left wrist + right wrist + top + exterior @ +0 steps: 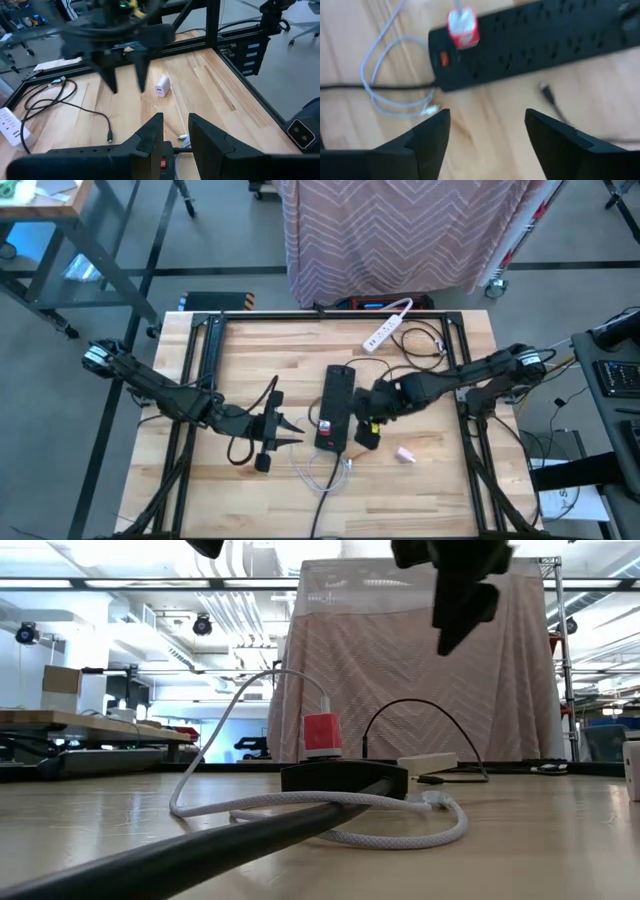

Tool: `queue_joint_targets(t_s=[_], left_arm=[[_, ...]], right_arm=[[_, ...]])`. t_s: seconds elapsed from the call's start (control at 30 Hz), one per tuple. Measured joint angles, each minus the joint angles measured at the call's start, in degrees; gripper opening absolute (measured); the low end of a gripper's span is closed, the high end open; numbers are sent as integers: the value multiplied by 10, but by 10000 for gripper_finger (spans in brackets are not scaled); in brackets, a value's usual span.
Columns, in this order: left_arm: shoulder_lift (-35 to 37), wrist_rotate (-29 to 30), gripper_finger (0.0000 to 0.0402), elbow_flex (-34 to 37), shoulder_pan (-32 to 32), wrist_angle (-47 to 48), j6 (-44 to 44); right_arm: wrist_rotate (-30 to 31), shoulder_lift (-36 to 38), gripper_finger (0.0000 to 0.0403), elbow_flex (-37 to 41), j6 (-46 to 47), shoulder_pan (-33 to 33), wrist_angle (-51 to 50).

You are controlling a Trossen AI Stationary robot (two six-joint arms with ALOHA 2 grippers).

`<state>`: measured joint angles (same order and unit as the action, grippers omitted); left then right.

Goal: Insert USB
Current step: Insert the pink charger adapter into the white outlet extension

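On the table's middle, the black power strip [336, 408] lies lengthwise away from the robot with the red charger [326, 425] plugged in at its near end, just beside the open, empty right gripper [372, 428], nearer than the left gripper [290, 432], fingers slightly apart.

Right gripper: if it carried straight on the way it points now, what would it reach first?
Probably the black power strip, near the red charger plugged into it. The right gripper is open and empty; depth is unclear.

Two power strips [336, 408] [387, 327], two chargers [326, 426] [405, 454], one white cable [322, 472], two pincers [296, 434] [368, 433]
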<state>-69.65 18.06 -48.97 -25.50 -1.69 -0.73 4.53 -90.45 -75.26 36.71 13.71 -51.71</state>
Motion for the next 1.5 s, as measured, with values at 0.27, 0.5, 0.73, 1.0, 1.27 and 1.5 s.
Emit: queue_joint_targets(t_s=[0.27, 0.5, 0.73, 1.0, 1.27, 1.5], left_arm=[[0, 0, 77, 0, 0, 0, 9], [0, 0, 77, 0, 0, 0, 9], [0, 0, 77, 0, 0, 0, 11], [0, 0, 77, 0, 0, 0, 11], [0, 0, 78, 0, 0, 0, 11], [0, 0, 78, 0, 1, 0, 11]], right_arm=[[-1, -13, 309, 2, 91, 44, -47], [-1, -15, 295, 3, 107, 48, -69], [-9, -16, 276, 3, 130, 63, -77], [-16, -16, 327, 4, 154, 85, -83], [-15, -22, 350, 7, 176, 108, -81], [-31, -67, 350, 8, 175, 123, -84]])
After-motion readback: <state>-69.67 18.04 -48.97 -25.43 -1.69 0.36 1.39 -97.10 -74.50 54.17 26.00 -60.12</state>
